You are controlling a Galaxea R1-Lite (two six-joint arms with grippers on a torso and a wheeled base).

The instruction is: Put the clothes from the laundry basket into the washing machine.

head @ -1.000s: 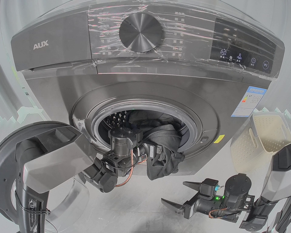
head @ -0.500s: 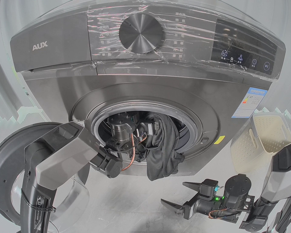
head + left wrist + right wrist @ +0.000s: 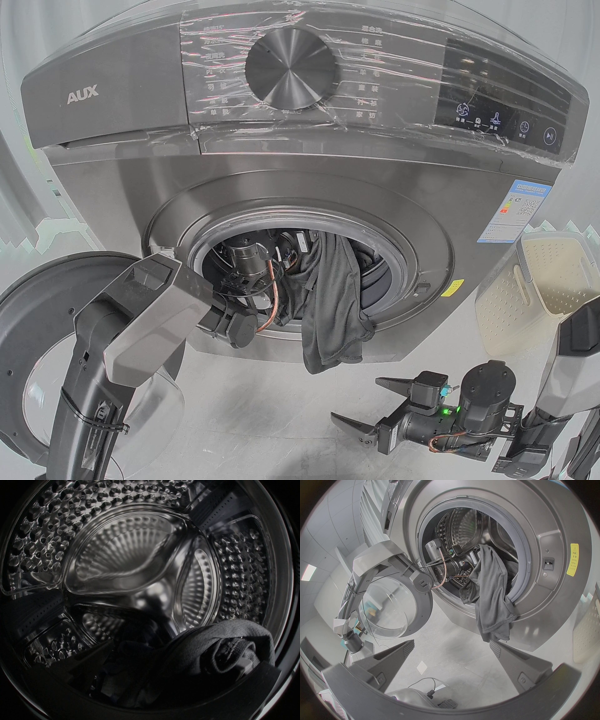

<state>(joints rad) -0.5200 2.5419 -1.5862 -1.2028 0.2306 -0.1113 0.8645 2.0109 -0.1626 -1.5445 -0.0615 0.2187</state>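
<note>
Located left tool (image 3: 305, 244) inside the drum (image 3: 125, 558) of the washing machine (image 3: 125, 181), past the door ring. Its jaws are wide open; dark in there, and cloth in the way. Noted dark grey garment (image 3: 331, 300) bunched right against that tool, draped from there over the lower rim of the opening and hanging outside, below the tool. Saw more dark cloth (image 3: 134, 655) on the drum floor beneath the tool, hard to make out. Found right tool (image 3: 355, 399) well above the floor, jaws spread wide, gripping nothing; garment's hanging end above and beyond it, not touching. Logged laundry basket (image 3: 550, 281) above and to the right of the right tool, apart from it. Noted machine door (image 3: 37, 325) swung open, left of the left tool.
</note>
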